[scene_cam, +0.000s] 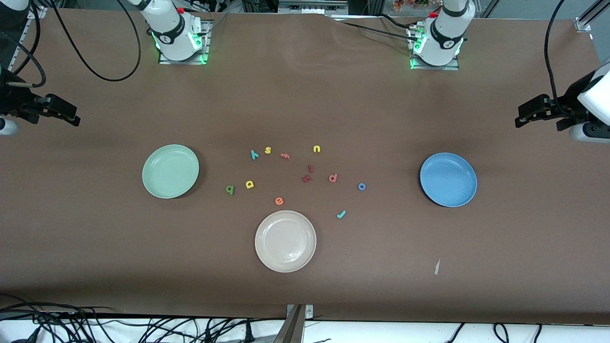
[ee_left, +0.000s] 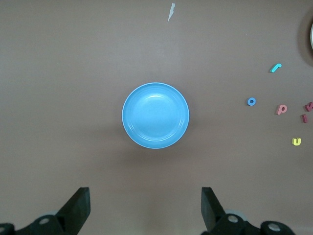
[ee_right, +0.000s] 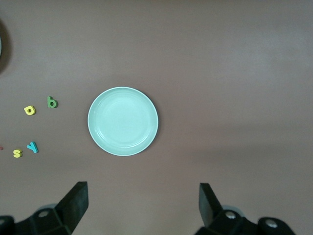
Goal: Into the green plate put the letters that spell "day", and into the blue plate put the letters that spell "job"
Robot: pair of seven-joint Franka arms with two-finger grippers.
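Both arms wait, raised at the two ends of the table. The left gripper hangs high over the bare table near the blue plate, fingers spread wide, holding nothing. The right gripper hangs likewise near the green plate — fingers wide apart, empty.

The green plate sits toward the right arm's end of the table, the blue plate toward the left arm's end; both are empty. A cream-white plate lies between them, nearer the front edge.

All letters lie loose on the table in the middle, between the two coloured plates:
- dark green b — closest to the green plate, with the yellow a just beside it.
- teal y — farther from the front edge, next to a yellow s.
- pinkish-red p and blue o — toward the blue plate, apart from each other.
- teal j — nearer the front edge than the o.
- orange e — just clear of the cream-white plate's rim.
- yellow u and two dark red letters — near the group's centre.

A small white scrap lies near the front edge.
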